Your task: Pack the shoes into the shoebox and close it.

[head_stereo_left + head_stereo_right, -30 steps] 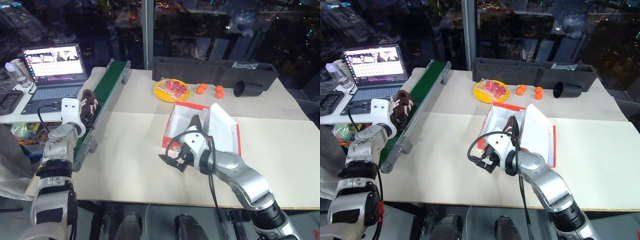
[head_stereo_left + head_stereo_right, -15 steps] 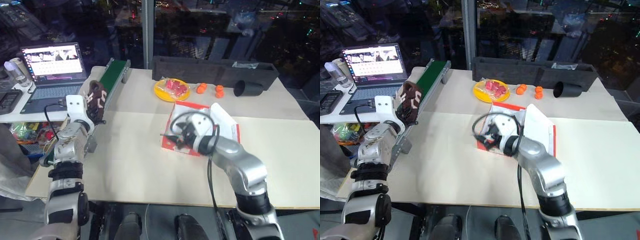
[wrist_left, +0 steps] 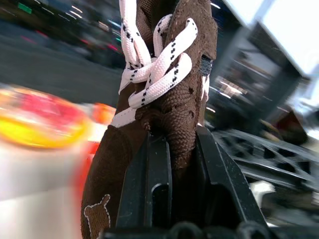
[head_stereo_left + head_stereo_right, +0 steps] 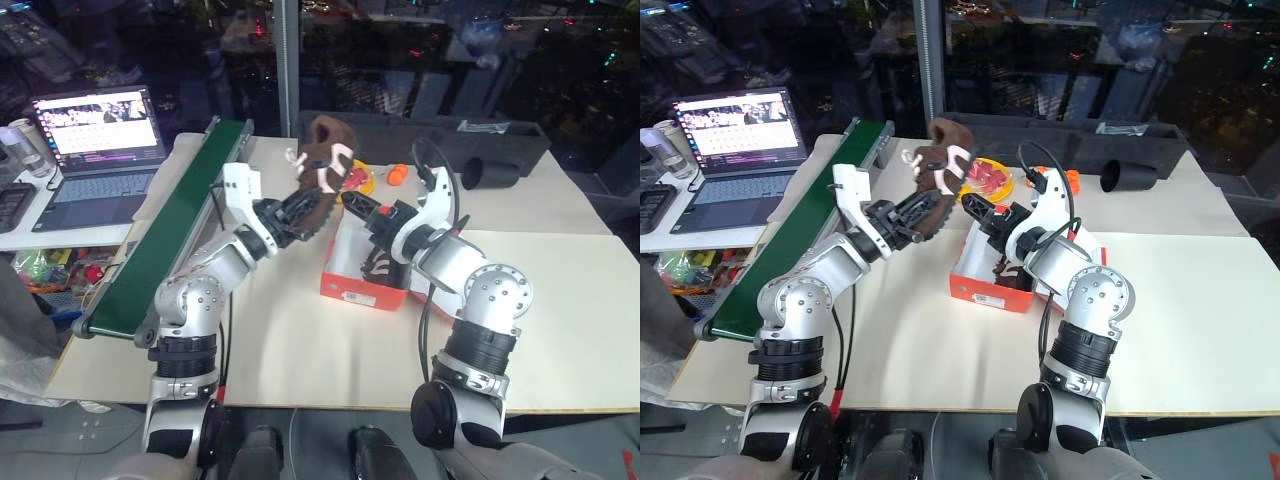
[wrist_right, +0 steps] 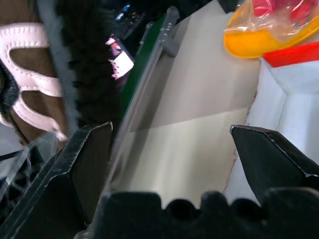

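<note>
1. Shoebox [image 4: 365, 283]: red-orange, on the pale table [image 4: 280, 340], near edge toward the robot, lid flap folded back on the far-right side so the white interior is open from above. A dark shape, probably the first shoe, shows inside behind the right arm; hard to confirm.

2. Right gripper [image 4: 368, 212]: hangs just above the box's far-left corner, fingers wide apart, nothing between them. The right wrist view looks between the spread fingers at the box wall and the shoe beside it. Judgement: it is poised to receive or steady the incoming shoe.

3. Left gripper [image 4: 923, 212]: fingers shut on the brown shoe [image 4: 322, 165], clamped on its soft upper, with the pale laces above the fingers in the left wrist view. The shoe is held in the air, tilted, just left of the open box and near the right gripper. Judgement: carried high to clear the box wall before lowering.

4. Green conveyor [image 4: 165, 235]: along the left table edge, well apart from the box.

5. Yellow plate [image 4: 985, 177] with red pieces and dark grey tray [image 4: 500, 135]: beyond the box, not involved.
</note>
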`<state>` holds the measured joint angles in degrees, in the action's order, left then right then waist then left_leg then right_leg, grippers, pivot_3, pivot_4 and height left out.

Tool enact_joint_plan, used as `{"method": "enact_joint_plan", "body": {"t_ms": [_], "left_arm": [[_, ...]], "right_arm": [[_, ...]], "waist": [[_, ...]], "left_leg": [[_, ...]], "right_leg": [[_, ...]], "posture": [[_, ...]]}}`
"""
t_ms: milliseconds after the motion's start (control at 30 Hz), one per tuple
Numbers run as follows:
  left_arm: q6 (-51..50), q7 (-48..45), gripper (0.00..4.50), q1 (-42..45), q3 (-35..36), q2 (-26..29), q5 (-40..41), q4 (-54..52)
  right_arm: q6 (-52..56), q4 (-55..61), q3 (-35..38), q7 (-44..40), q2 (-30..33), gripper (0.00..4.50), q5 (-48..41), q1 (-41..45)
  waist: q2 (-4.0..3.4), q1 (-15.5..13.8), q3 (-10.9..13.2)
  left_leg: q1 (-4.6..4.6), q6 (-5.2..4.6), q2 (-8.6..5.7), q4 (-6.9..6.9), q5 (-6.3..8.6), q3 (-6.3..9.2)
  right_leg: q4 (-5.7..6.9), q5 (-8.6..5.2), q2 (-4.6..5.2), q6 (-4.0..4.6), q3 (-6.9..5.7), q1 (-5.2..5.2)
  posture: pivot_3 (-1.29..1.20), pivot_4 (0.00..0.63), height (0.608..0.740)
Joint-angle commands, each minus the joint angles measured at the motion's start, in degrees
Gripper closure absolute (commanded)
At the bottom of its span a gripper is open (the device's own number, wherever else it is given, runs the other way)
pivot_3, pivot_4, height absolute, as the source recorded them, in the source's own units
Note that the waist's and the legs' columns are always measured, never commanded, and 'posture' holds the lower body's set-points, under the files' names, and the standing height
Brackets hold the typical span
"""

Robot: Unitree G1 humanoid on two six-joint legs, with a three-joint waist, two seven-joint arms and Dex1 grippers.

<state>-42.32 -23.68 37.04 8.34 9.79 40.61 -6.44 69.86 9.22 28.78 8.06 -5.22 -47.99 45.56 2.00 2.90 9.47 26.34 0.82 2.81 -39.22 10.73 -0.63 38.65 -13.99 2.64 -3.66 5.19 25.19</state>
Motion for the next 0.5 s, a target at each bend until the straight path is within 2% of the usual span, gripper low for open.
{"method": "enact_joint_plan", "body": {"t_ms": [33, 333, 500], "left_arm": [[-0.15, -1.80, 4.23, -0.08, -1.82, 0.38, 0.23, -1.11], [3.16, 0.17, 4.23, 2.34, -0.26, 0.24, -2.81, 7.32], [5.44, 0.49, 4.23, 3.58, -1.71, 0.68, -6.33, 10.79]], "right_arm": [[-0.85, 1.57, -0.51, 1.98, -3.49, 0.00, -6.06, 5.47], [-2.61, 2.98, -1.04, 6.36, -2.29, 0.00, -12.05, 3.76], [-3.65, 3.27, -1.74, 7.92, -1.47, 0.00, -13.95, 2.68]], "waist": [[-0.01, 0.29, 0.00], [-0.02, -0.25, 0.01], [-0.06, -0.27, 0.01]], "left_leg": [[-0.02, 0.00, 0.00, 0.00, 0.00, 0.02], [0.02, 0.00, -0.01, 0.02, 0.00, 0.10], [0.01, 0.00, -0.01, 0.02, 0.00, 0.10]], "right_leg": [[0.05, -0.05, -0.01, 0.07, -0.01, 0.00], [0.02, -0.09, -0.02, 0.11, -0.06, 0.00], [0.00, -0.09, -0.02, 0.11, -0.06, -0.01]], "posture": [[0.00, 0.150, 0.681], [0.00, 0.150, 0.681], [0.00, 0.150, 0.681]]}}
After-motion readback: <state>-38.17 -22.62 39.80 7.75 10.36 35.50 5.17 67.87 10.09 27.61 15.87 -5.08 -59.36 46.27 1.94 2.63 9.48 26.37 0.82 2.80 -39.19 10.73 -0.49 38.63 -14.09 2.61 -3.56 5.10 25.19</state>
